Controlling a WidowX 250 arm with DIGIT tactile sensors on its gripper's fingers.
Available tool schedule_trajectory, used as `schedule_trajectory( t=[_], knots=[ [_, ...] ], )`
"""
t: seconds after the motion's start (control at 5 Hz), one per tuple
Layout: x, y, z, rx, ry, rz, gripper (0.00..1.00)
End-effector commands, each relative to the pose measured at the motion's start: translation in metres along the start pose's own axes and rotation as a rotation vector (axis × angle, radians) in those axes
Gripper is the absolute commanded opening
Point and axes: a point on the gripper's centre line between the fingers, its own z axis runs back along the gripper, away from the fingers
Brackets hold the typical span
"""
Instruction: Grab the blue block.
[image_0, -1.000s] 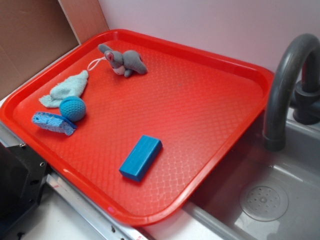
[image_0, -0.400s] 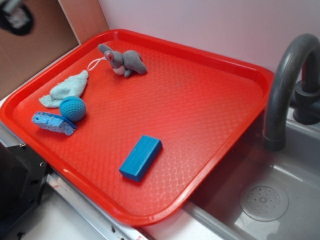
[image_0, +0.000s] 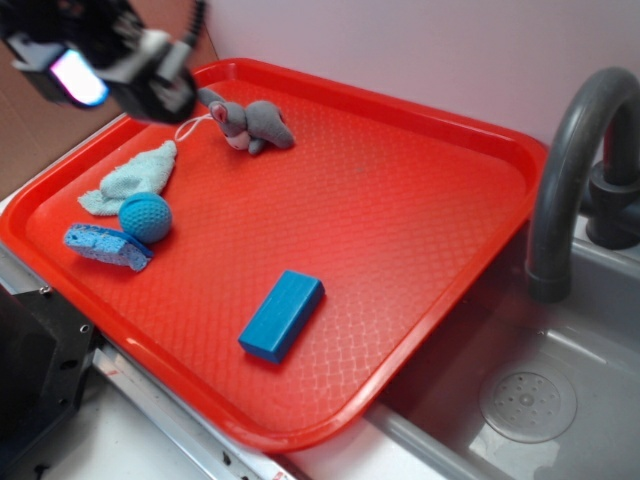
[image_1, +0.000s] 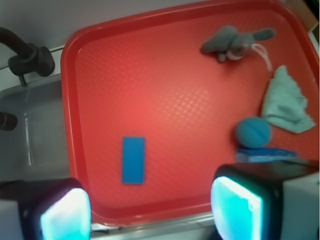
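Well below the gripper (image_1: 150, 210), between its wide-open and empty fingers in the wrist view, the blue block (image_1: 133, 160) lies flat on the red tray (image_1: 165, 100). Looks like it's only on the approach, so next up I'd guess is dropping down and straddling the block's narrow sides.

A red tray (image_1: 70, 100) is seen from above. The blue block (image_1: 133, 160) lies flat on it, lower left, apart from everything. A grey plush toy (image_1: 230, 42), pale cloth (image_1: 286, 102), blue knitted ball (image_1: 253, 132) and blue sponge (image_1: 267, 155) are grouped at right. Gripper (image_1: 150, 212) fingers (image_1: 235, 207) are spread wide, nothing held.
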Motion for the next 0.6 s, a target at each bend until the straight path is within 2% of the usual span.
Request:
schedule_trajectory(
  t=[0.0, 0.2, 0.4],
  knots=[
    [0.003, -0.025, -0.052, 0.048, 0.05, 0.001, 1.0],
    [0.001, -0.022, -0.075, 0.049, 0.024, 0.03, 1.0],
    [0.0, -0.016, -0.099, 0.037, 0.052, 0.073, 1.0]
  ],
)
